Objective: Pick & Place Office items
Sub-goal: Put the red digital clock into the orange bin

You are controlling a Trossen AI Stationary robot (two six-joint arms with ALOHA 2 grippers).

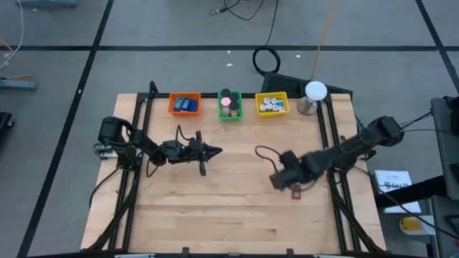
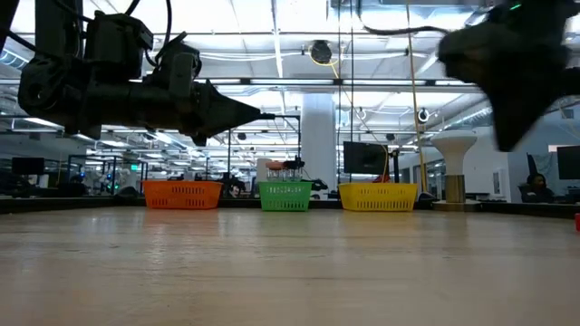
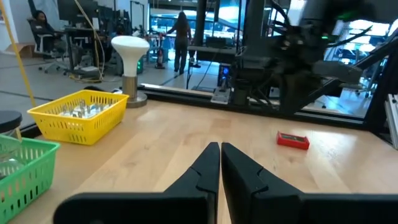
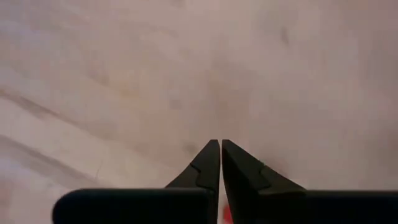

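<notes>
While both claws are pinched empty, right claw (image 1: 281, 180) beside red block (image 1: 295, 190), left claw (image 1: 215, 150) midtable, bins behind.

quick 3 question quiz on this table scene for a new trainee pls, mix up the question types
1. True or false: the red block lies inside the yellow bin.
2. Multiple choice: which bin stands between the other two? A) orange bin B) green bin C) yellow bin
3. Fill in: the left pincer and the right pincer both have their fingers ____.

Key
1. False. It lies on the bare table, by the right pincer.
2. B.
3. Shut, with nothing seen between the fingertips of either.
</notes>
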